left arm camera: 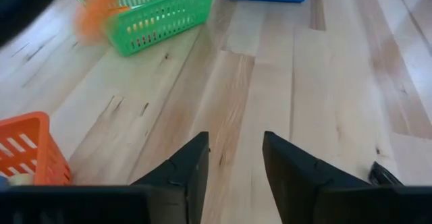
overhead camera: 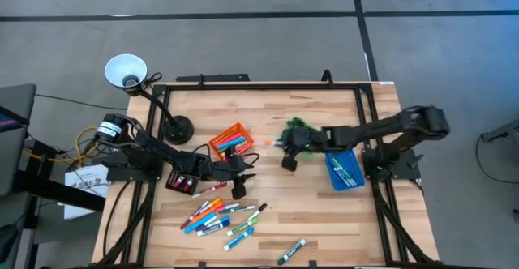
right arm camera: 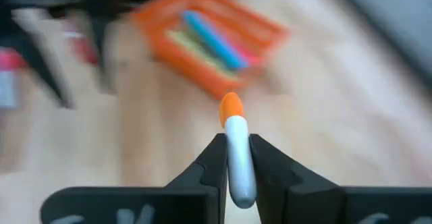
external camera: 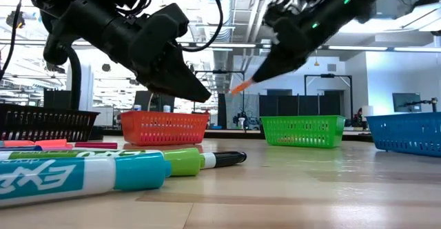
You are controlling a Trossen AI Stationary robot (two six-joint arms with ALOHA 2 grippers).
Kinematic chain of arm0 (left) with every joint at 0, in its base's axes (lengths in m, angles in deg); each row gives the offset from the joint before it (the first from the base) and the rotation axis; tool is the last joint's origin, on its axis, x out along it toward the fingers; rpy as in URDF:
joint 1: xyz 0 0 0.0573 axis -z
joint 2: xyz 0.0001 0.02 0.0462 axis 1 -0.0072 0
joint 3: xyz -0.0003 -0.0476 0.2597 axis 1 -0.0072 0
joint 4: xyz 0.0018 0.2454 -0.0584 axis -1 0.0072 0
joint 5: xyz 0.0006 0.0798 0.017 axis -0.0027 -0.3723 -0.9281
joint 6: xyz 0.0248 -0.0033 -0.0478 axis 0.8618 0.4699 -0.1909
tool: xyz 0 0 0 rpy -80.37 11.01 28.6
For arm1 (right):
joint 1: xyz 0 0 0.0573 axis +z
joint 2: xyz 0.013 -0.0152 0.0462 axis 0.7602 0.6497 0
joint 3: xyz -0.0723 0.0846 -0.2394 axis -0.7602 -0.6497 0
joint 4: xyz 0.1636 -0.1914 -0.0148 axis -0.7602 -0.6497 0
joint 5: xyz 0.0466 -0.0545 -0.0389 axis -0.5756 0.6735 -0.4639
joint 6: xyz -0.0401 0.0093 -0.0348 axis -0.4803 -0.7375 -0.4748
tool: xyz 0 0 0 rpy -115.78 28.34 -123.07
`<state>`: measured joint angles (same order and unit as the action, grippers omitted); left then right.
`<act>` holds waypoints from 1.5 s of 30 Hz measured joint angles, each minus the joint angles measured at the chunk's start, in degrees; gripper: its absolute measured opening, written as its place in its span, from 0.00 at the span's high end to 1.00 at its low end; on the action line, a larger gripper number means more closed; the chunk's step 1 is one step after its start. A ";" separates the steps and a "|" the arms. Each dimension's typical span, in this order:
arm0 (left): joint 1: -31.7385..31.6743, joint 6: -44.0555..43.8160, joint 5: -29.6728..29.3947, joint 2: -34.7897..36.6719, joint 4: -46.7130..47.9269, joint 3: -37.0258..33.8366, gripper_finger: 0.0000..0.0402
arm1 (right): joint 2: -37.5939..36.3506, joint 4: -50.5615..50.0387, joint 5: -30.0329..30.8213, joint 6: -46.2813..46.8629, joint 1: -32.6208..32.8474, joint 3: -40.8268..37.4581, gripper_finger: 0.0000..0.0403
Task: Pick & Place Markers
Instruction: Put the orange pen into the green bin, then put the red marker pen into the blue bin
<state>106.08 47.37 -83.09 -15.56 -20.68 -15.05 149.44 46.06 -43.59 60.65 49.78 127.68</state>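
Markers (overhead camera: 217,216) lie scattered on the near-left part of the wooden tabletop (overhead camera: 316,212), a loose cluster of orange, blue, green, pink and white sticks, with one more marker (overhead camera: 291,251) apart from them close to the near edge. More markers rest inside the orange bin (overhead camera: 230,140) and the blue bin (overhead camera: 344,169).

In the right wrist view the right pincer (right arm camera: 236,158) pinches a white marker with an orange cap (right arm camera: 235,153), the cap end sticking out past the fingertips. From above, this pincer hangs over the middle of the tabletop, just beside the green bin (overhead camera: 297,129) and to the right of the orange bin. The low view shows the orange cap pointing down and to the left, in the air above the wood.

The left pincer (left arm camera: 235,158) has its fingers spread with nothing between them; bare wood shows through the gap. From above it sits near the middle-left of the tabletop, at the far edge of the marker cluster, just right of the black bin (overhead camera: 183,181).
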 joint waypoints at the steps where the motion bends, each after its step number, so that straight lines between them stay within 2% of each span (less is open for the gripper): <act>1: -0.01 -0.01 0.00 0.00 0.00 0.00 0.67 | -2.34 -3.30 2.65 0.01 0.17 0.00 0.91; 5: -0.04 -1.09 0.00 0.00 0.00 0.00 0.68 | -9.36 -16.49 10.87 4.03 0.48 -0.61 0.92; 9: 0.04 -2.85 0.00 0.00 0.01 0.00 0.68 | -13.10 -24.98 14.76 9.35 -0.53 -4.32 0.88; 14: 0.07 -2.99 0.00 0.00 0.02 0.00 0.68 | -14.23 -23.24 13.02 11.90 -2.21 -9.93 0.88; 19: 0.07 -2.98 0.00 0.00 0.02 0.00 0.68 | -13.31 -21.13 12.98 12.37 -3.60 -10.71 0.89; 29: 0.06 -2.97 0.00 0.00 0.07 0.00 0.68 | -11.93 -18.11 12.88 12.00 -3.57 -10.67 0.77; 36: 0.39 -3.36 1.31 0.06 -0.11 0.00 0.68 | -11.98 -17.97 12.84 12.00 -3.22 -10.67 0.72; 39: 2.04 -3.39 5.24 1.16 -0.08 0.37 0.69 | -11.95 -17.90 12.85 12.00 -3.23 -10.67 0.72; 45: 7.92 -3.79 4.72 6.65 4.65 0.48 0.73 | -11.95 -17.87 12.82 12.00 -3.22 -10.67 0.72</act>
<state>114.00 43.58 -78.37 -8.91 -16.03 -14.57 137.48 28.19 -30.77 72.65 46.56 117.01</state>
